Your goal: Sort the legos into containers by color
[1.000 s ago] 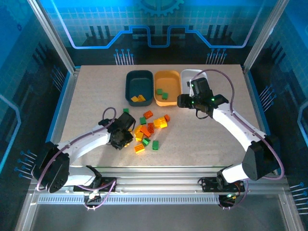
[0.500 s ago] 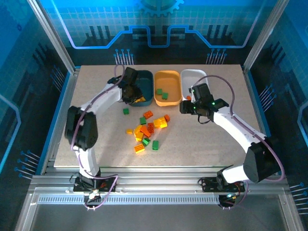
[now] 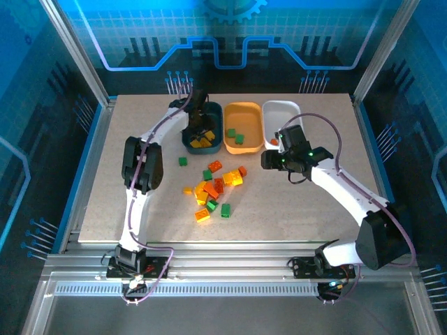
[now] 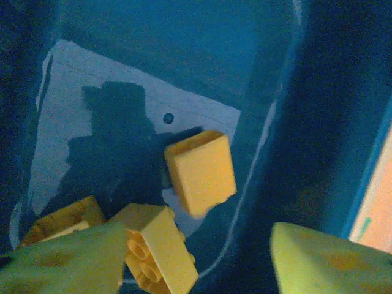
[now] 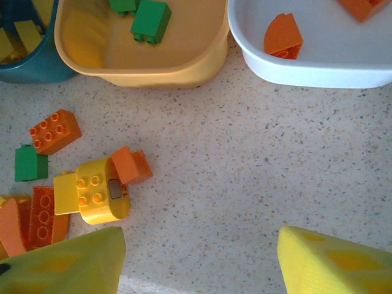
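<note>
Yellow legos [image 4: 200, 173] lie in the dark teal tray [image 3: 214, 109] directly beneath the left claw [image 4: 196, 260], parted and empty. The right claw [image 5: 199, 257], wide and empty, hovers over the bench [image 5: 257, 159] beside the mixed pile [image 3: 213, 187].

Bare table [image 3: 300, 202] right of brick pile [image 3: 213, 188], left arm [image 3: 140, 164] spanning left side, trays [image 3: 248, 118] lining far edge

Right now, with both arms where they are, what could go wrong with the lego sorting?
The left pincer seems low inside the teal tray. Lifting out at an angle could catch its wall and push it into the orange-yellow tray beside it. Near the open right pincer, a rounded yellow brick touches an orange brick, so a grab may drag both.
</note>
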Action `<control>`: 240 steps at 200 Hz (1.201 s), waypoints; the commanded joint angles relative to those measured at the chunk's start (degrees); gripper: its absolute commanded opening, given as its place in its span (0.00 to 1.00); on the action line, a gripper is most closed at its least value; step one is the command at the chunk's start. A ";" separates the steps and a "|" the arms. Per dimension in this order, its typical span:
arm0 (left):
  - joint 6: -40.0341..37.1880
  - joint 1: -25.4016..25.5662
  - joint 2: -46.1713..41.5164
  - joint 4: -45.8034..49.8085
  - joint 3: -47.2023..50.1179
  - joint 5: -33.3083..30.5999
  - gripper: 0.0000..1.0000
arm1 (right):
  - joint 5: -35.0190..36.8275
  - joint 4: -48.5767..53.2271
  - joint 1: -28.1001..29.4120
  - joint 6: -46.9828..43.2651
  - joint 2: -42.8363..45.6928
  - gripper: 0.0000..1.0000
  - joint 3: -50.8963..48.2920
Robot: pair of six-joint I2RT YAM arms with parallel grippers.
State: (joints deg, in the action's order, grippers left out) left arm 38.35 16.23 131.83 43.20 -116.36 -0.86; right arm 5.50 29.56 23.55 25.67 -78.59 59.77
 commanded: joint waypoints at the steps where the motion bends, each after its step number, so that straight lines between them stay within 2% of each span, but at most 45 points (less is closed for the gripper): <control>1: -2.84 0.03 -4.41 0.10 -2.72 3.03 0.80 | 0.69 0.27 3.38 1.66 0.67 0.68 -0.55; 21: -4.77 -0.07 -10.55 -0.57 -1.90 3.63 0.87 | 5.30 -0.17 8.62 3.16 -0.48 0.68 0.13; 36: -6.32 -0.22 -17.81 -3.99 3.66 3.17 0.97 | 5.60 -1.45 12.39 4.52 -2.08 0.67 0.65; 68: -4.15 -3.46 -35.83 -13.76 27.58 4.11 0.99 | 4.57 -0.74 21.02 5.84 -9.01 0.67 4.09; 100: 4.47 -8.35 -52.31 -24.49 55.67 7.47 0.99 | 3.20 1.43 28.75 10.82 -14.23 0.69 4.47; 125: 9.21 -9.72 -60.53 -28.63 68.46 9.61 0.99 | 2.23 3.26 32.16 16.51 -17.73 0.71 4.57; 150: 10.21 -9.72 -64.32 -28.66 73.79 11.15 0.99 | 2.86 4.17 34.77 18.24 -21.68 0.71 6.08; 178: 9.05 -9.72 -66.04 -27.64 75.99 11.52 0.99 | 2.85 2.61 34.81 18.60 -23.61 0.70 5.43; 202: 8.37 -9.71 -65.67 -27.84 76.80 12.17 0.99 | 5.34 5.11 34.16 17.19 -25.84 0.68 7.18; 216: 7.81 -9.72 -65.06 -27.82 76.80 12.44 0.99 | 5.57 5.24 33.55 17.11 -25.89 0.63 6.79; 240: 7.27 -9.72 -64.01 -28.06 76.63 12.94 0.99 | 6.33 5.19 32.68 17.30 -24.07 0.48 5.04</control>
State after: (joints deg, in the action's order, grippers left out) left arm 46.59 6.81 66.72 16.03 -40.75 10.26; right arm 9.72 32.97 57.34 42.48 -103.63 65.32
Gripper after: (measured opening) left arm 0.990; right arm 0.540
